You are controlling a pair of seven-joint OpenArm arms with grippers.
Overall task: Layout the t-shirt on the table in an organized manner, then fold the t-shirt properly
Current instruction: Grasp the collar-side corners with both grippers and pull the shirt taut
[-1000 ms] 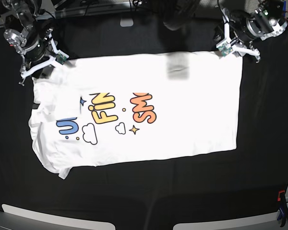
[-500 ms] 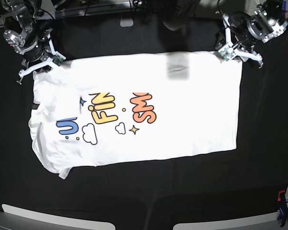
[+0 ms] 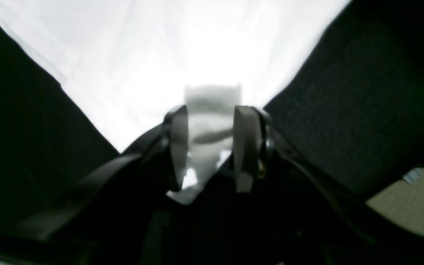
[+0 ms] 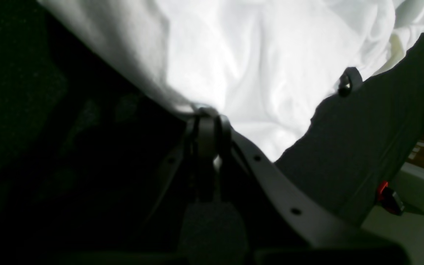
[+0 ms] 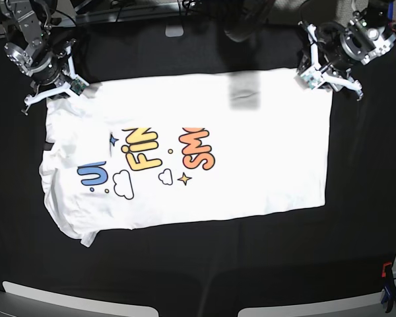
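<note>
The white t-shirt (image 5: 204, 145) lies spread out on the black table (image 5: 204, 264) with its print of blue, yellow and orange letters facing up. My right gripper (image 5: 78, 86) is at the shirt's far left corner. In the right wrist view it (image 4: 206, 121) is shut, pinching the shirt's edge (image 4: 256, 66). My left gripper (image 5: 310, 77) is at the shirt's far right corner. In the left wrist view it (image 3: 212, 140) stands open, its fingers (image 3: 178, 147) apart, and the shirt's corner (image 3: 182, 55) reaches into the gap.
A grey patch (image 5: 244, 91) shows on the shirt near its far edge. An orange-and-blue clamp (image 5: 387, 281) sits at the table's near right edge, and red clamps (image 4: 385, 189) are on the edge in the right wrist view. Black cloth surrounds the shirt.
My left arm has shifted a little, and my right arm has hardly moved. The shirt's far left corner has been pulled flatter. The rest of the shirt has not moved.
</note>
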